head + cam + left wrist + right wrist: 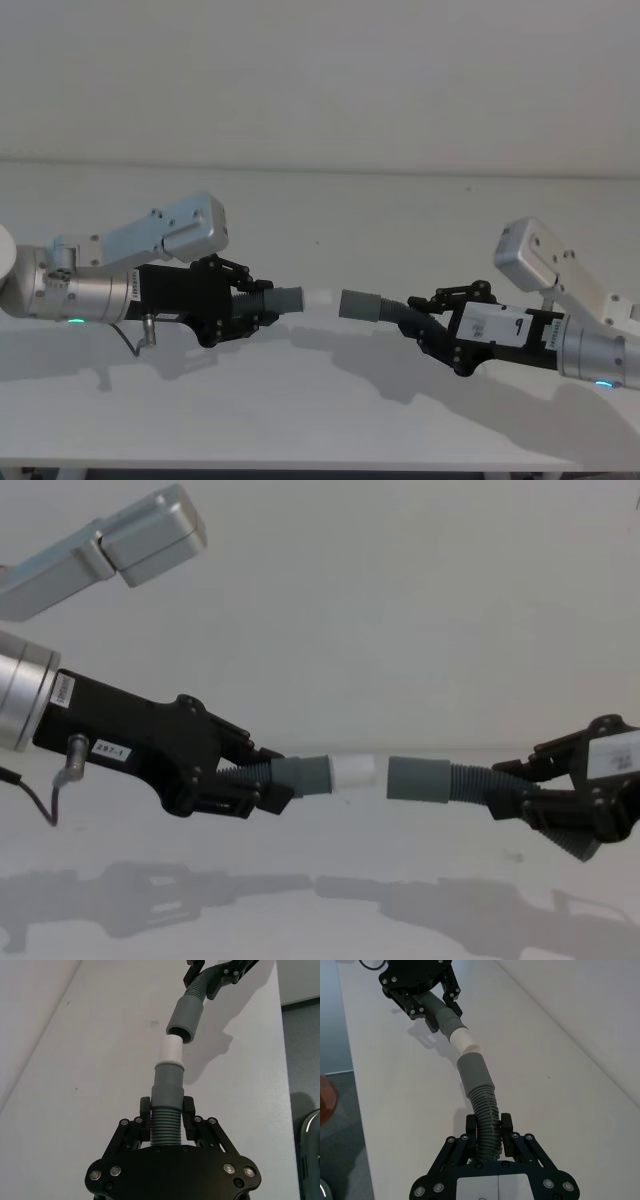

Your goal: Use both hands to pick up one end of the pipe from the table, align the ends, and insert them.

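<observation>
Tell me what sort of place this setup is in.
Probably a robot test bench in a lab or workshop, though little of the room shows. A bare white table stands against a plain wall, and the left gripper and right gripper each hold a hose piece above it.

"287-1" — white label on left gripper (262,783)

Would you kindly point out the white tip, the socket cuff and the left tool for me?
white tip (354,773), chest view, middle of the white end.
socket cuff (419,779), chest view, middle of the smooth grey sleeve.
left tool (167,1113), left wrist view, between its fingertips, on the ribbed hose.
</observation>
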You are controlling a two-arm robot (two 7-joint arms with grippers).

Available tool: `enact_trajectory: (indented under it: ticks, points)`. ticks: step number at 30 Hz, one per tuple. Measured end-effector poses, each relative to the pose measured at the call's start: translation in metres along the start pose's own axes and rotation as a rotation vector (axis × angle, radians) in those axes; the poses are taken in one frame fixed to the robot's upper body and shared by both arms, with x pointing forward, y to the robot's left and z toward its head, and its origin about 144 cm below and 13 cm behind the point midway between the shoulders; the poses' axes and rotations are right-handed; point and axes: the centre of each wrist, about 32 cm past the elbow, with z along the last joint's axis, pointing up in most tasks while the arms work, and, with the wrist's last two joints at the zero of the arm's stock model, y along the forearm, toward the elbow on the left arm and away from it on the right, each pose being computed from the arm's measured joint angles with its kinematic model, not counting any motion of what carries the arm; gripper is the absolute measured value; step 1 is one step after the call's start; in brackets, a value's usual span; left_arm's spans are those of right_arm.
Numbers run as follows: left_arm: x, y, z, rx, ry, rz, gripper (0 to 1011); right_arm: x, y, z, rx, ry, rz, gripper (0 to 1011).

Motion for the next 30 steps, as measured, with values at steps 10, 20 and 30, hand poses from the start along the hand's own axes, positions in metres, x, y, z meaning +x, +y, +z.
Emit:
enact_trajectory:
  ticks: [10,20,30]
  points:
    - [0.000,0.000,-0.002,-0.002,0.002,-0.003,364,0.000,0.002,0.002,-0.001,-0.008,0.000,290]
    - [0.000,-0.001,-0.002,-0.005,0.002,-0.005,364,-0.001,0.004,0.006,0.013,0.003,0.002,290]
    - [-0.001,-0.001,-0.002,-0.011,0.001,-0.004,364,-0.004,0.004,0.010,0.023,0.010,0.011,290]
